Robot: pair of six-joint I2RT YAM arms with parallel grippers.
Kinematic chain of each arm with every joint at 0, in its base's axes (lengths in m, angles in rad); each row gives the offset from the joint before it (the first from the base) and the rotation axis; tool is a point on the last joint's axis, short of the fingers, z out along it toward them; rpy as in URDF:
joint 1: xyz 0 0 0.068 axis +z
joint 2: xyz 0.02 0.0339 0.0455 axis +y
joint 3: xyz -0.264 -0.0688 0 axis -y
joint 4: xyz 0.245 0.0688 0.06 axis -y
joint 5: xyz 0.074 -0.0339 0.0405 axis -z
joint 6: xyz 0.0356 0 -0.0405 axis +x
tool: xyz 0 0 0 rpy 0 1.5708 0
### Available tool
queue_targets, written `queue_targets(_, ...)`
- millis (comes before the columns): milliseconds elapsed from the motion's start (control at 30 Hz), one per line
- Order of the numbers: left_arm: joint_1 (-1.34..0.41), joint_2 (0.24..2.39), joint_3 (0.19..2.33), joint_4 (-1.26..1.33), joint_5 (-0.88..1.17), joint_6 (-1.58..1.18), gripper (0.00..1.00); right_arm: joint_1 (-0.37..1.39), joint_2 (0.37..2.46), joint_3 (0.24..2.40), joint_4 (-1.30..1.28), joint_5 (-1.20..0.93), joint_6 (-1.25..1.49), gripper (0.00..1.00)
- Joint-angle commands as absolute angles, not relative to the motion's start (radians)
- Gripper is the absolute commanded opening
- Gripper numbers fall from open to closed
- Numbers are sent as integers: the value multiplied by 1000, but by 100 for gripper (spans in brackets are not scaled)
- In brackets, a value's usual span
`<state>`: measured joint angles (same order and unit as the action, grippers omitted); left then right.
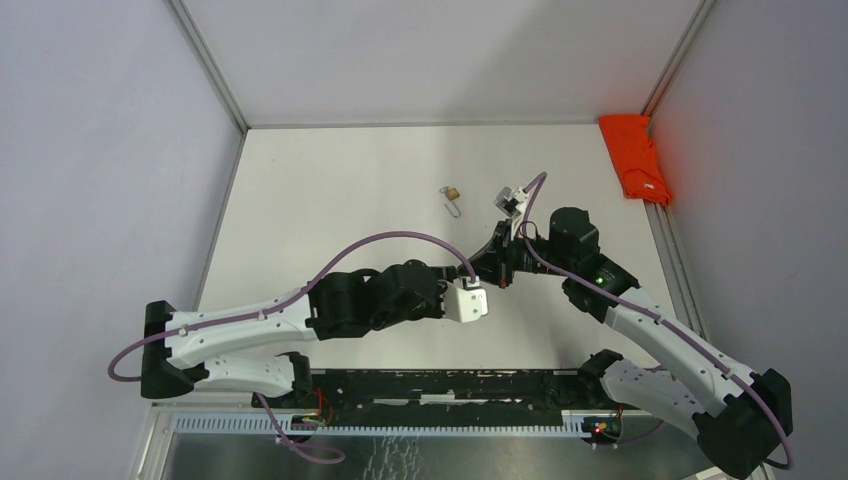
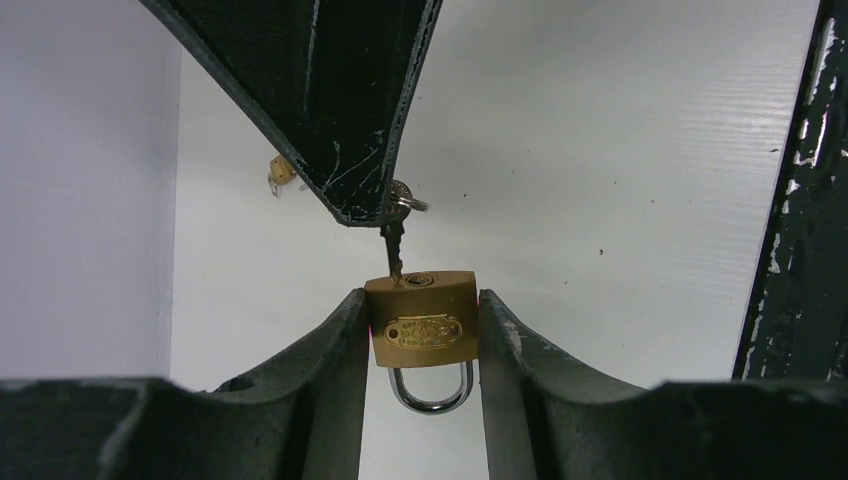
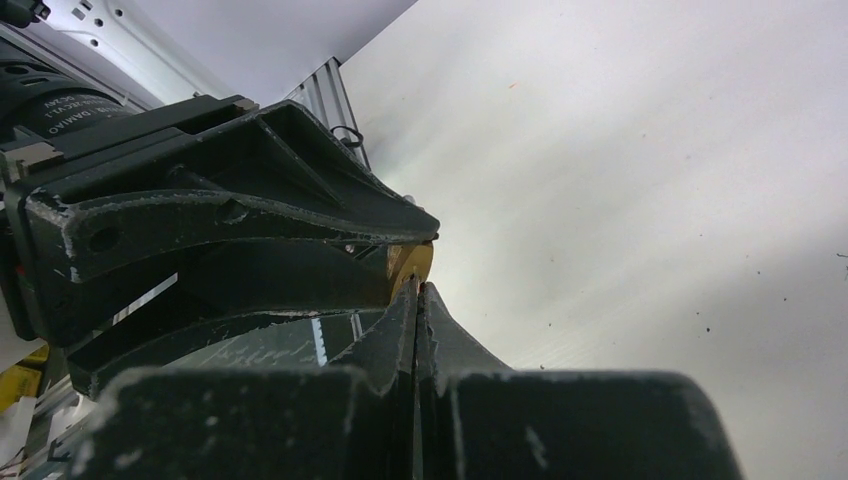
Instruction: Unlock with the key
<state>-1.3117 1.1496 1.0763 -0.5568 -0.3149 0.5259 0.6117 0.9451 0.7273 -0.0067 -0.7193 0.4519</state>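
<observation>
left hand (image 2: 421,302): gripping the padlock (image 2: 420,335) by its two narrow sides, lifted off the table (image 1: 330,190)
padlock: squeezed between the left fingers (image 2: 335,345), keyhole (image 2: 418,281) facing away from the wrist, shackle (image 2: 430,392) hanging back toward it
right hand (image 2: 372,208): pinched shut on the key (image 2: 393,245), only the head caught at the fingertips
key: blade sticks out past the right fingertips, tip on the lock's top face just beside the keyhole – can't tell if it has entered
risk 1: tip looks off to one side of the slot; a push now would likely skid on the brass
risk 2: thin pinch on the head – the key could swivel in the right hand when turned
risk 3: turning force could twist the lock out of the left hand's grip
second padlock (image 1: 452,191): on the table well beyond both hands, not the target – could be confused
writing: stamped plate (image 2: 423,331) on the lock face, too small to read; motor label (image 3: 62,108) in the right wrist view seems to read "DAMIAO"
</observation>
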Motion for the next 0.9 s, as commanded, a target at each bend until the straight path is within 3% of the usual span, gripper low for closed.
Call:
queue_targets(0, -1317, 1150, 1094, -477, -349, 504, 2, 616, 932, 743, 41, -744, 467, 0)
queue_targets(867, -1317, 1123, 1101, -496, -373, 497, 2, 616, 932, 739, 12, -717, 462, 0)
